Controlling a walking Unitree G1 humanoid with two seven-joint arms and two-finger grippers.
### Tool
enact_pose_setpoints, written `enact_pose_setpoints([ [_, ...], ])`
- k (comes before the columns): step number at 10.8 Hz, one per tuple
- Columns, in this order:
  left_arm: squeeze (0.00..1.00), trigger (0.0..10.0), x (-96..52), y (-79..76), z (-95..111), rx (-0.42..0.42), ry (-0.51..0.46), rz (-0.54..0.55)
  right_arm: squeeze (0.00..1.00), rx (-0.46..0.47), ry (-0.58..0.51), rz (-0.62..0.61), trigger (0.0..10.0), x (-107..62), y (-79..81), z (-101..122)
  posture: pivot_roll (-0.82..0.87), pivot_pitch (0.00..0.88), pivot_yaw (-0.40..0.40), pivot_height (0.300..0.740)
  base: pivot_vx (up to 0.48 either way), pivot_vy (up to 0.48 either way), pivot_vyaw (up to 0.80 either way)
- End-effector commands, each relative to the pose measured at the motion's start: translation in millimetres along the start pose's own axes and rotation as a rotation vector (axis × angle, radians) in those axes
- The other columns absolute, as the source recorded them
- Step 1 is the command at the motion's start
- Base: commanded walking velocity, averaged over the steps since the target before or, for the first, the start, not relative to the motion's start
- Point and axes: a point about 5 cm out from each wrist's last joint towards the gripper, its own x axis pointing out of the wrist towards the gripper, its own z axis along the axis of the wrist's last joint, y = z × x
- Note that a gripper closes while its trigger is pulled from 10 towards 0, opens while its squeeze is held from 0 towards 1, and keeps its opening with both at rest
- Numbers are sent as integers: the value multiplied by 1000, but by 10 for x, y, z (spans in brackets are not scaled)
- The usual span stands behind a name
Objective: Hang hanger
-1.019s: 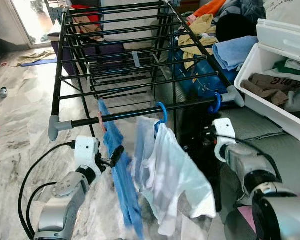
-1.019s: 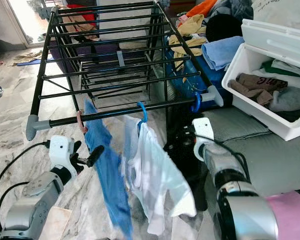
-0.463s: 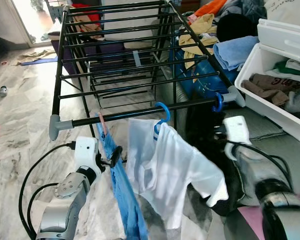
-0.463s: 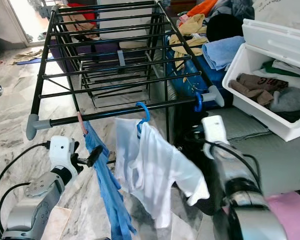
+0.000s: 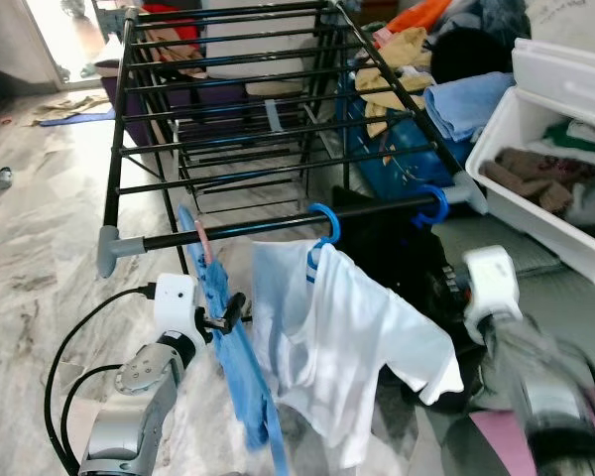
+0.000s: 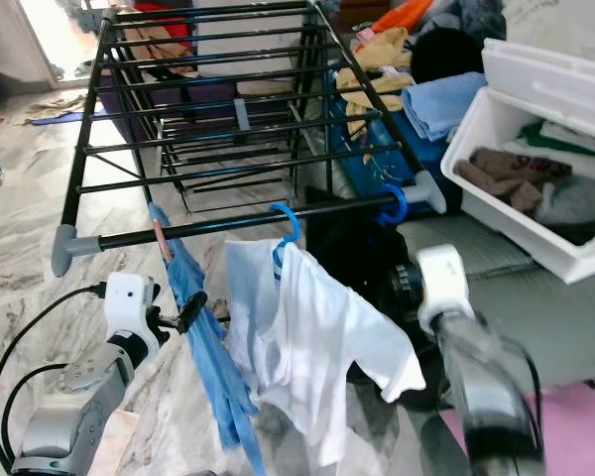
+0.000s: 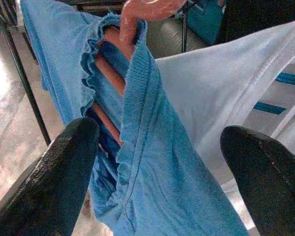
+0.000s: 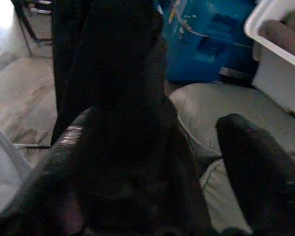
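Observation:
A pink hanger [image 5: 203, 241] carrying a blue garment [image 5: 240, 367] hangs on the black rack's front rail [image 5: 268, 226], left of centre. My left gripper [image 5: 228, 312] sits just beside that garment, open; in the left wrist view its fingers [image 7: 69, 162] straddle the blue cloth [image 7: 152, 162] under the pink hanger [image 7: 137, 10]. A blue hanger [image 5: 323, 220] with a white shirt [image 5: 347, 347] hangs at mid-rail. Another blue hanger [image 5: 432, 203] holds a black garment [image 5: 397, 258] at the rail's right end. My right gripper [image 8: 162, 128] is open, facing the black garment.
A white bin [image 5: 535, 149] of folded clothes stands at the right, above a grey cushion [image 5: 506, 248]. A blue container [image 5: 397, 164] and a clothes pile [image 5: 407, 59] lie behind the rack. Marble floor [image 5: 40, 248] spreads to the left. A black cable [image 5: 69, 347] loops by my left arm.
My right arm has drawn back to the right, away from the white shirt. The shirt and the blue garment have swung and spread. The left gripper has barely moved.

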Motion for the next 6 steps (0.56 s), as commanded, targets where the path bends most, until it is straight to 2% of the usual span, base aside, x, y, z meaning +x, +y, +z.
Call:
enact_pose_setpoints([
  [1, 0, 10000, 14, 6, -8, 10, 4, 11, 1000, 11, -57, -22, 10000, -19, -28, 118, -24, 18, -18, 740, 0, 0, 0],
  [3, 0, 10000, 46, -32, -8, 11, 8, -5, 1000, 11, -97, -61, 10000, -110, 3, 157, -30, 6, -10, 740, 0, 0, 0],
  [6, 0, 10000, 87, -41, 33, 13, -7, -4, 1000, 36, -124, -62, 10000, -122, 126, 229, -27, 3, -11, 740, 0, 0, 0],
])
